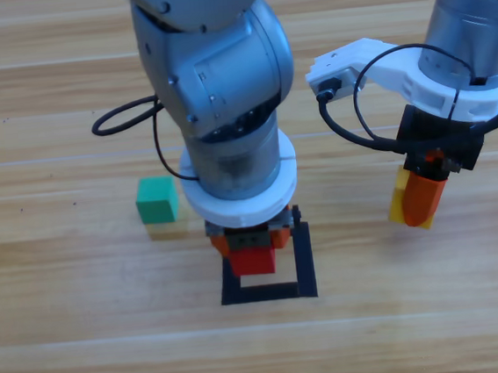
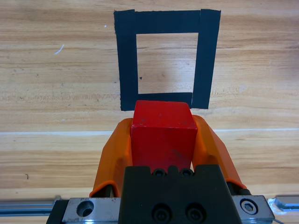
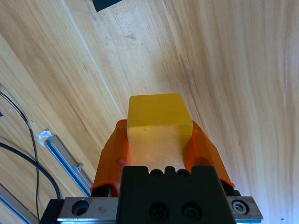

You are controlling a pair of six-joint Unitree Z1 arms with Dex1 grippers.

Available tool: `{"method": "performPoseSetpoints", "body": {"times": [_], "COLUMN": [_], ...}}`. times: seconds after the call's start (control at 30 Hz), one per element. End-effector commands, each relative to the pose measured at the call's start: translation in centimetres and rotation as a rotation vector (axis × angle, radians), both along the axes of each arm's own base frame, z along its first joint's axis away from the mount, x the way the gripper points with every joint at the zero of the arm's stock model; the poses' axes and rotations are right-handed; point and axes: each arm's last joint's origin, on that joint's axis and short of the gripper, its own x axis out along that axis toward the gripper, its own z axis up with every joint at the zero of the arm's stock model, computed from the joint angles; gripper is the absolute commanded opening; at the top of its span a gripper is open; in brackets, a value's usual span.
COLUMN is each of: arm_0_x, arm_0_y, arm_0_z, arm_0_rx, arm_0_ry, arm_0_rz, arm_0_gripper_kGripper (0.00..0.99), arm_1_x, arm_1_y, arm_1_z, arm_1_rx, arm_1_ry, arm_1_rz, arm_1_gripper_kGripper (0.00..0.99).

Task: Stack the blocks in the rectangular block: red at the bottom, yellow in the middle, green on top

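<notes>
Left gripper (image 2: 162, 140) fingers clamp red cube (image 2: 163, 134) over tape frame (image 2: 126, 65); right gripper (image 3: 160, 140) fingers clamp yellow cube (image 3: 159, 126).

Soft, even light is falling from above, keeping all 3 views bright. In the high view the green cube (image 1: 158, 200) is casting a faint shadow toward the picture's bottom, and pale sheen is showing on the left arm's grey casing (image 1: 219, 57). The wooden table (image 2: 56, 60) is staying sharp in both wrist views, its grain crisp, without glare.
</notes>
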Motion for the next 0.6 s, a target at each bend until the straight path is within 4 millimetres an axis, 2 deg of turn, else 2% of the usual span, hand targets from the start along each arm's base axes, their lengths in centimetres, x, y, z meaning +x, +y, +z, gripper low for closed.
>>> {"method": "performPoseSetpoints", "body": {"times": [0.03,0.33,0.6], "arm_0_x": [-0.2,-0.7,-0.7], "arm_0_y": [-0.8,0.0,0.0], "arm_0_z": [-2.2,-3.7,-4.1], "arm_0_rx": [0.017,-0.004,0.000], "arm_0_ry": [-0.002,-0.024,-0.040], "arm_0_rz": [-0.008,-0.040,-0.041], "arm_0_gripper_kGripper": [0.000,0.000,0.000], "arm_1_x": [-1.0,-0.8,-0.8], "arm_1_y": [0.6,0.8,0.8], "arm_1_z": [-0.4,-0.9,-1.0], "arm_1_rx": [0.003,-0.002,-0.003], "arm_1_ry": [0.011,0.017,0.018], "arm_1_rz": [0.038,0.038,0.038], "arm_1_gripper_kGripper": [0.014,0.014,0.014]}}
